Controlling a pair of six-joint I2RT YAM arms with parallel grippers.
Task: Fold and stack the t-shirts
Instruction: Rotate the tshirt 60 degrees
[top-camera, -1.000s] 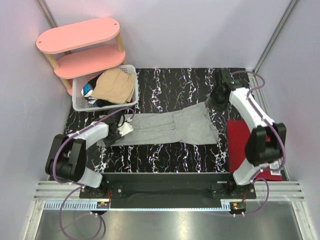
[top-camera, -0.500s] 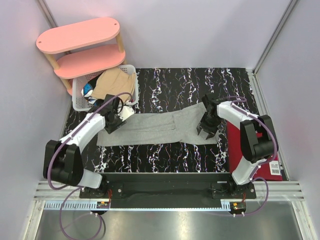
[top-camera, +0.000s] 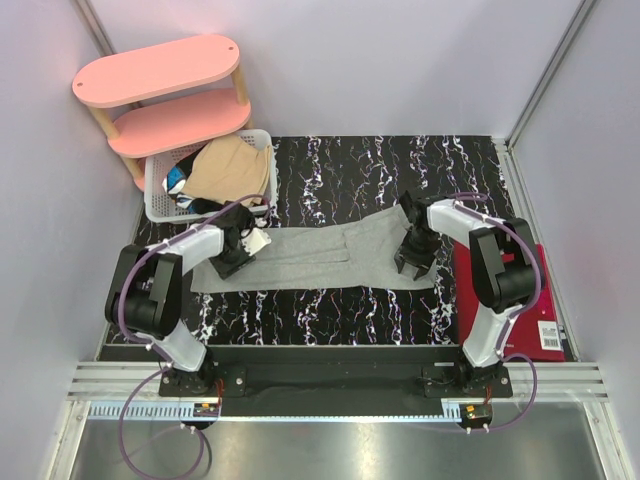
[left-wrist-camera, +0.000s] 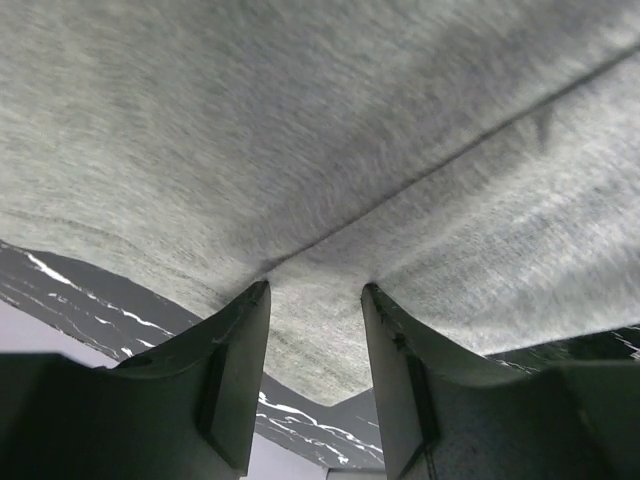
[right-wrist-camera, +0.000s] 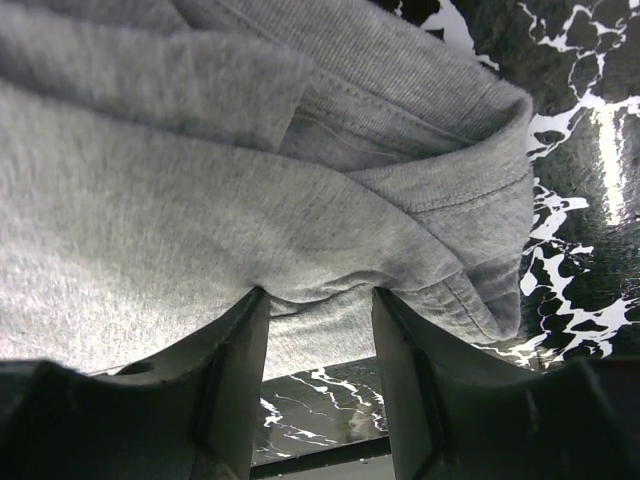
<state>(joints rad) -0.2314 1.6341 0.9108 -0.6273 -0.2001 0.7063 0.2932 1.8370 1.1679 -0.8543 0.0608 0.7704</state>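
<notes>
Pink were the two tiers of the shelf (top-camera: 160, 70) in the far left corner, and just in front of it stood a white lattice basket (top-camera: 152, 200). A tan t-shirt (top-camera: 230, 170) was heaped in the basket over some darker cloth that we could not make out clearly.

Near the basket, the left gripper (left-wrist-camera: 315, 288) was down on the left end of the grey t-shirt (top-camera: 320, 255). Its fingers (left-wrist-camera: 235, 370) stood a narrow gap apart, with the cloth lying across that gap and a crease running up to their tips.

We saw the grey t-shirt spread lengthwise across the middle of the black marbled table (top-camera: 340, 170), partly folded, with a seam showing along it.

At its right end the right gripper (right-wrist-camera: 320, 292) pressed onto bunched layers beside a hemmed edge. Here too the fingers (right-wrist-camera: 235, 380) were a little parted, and fabric bulged between them.

Beyond that end, at the table's right edge, lay a flat red item (top-camera: 472, 285), just beside the shirt.
</notes>
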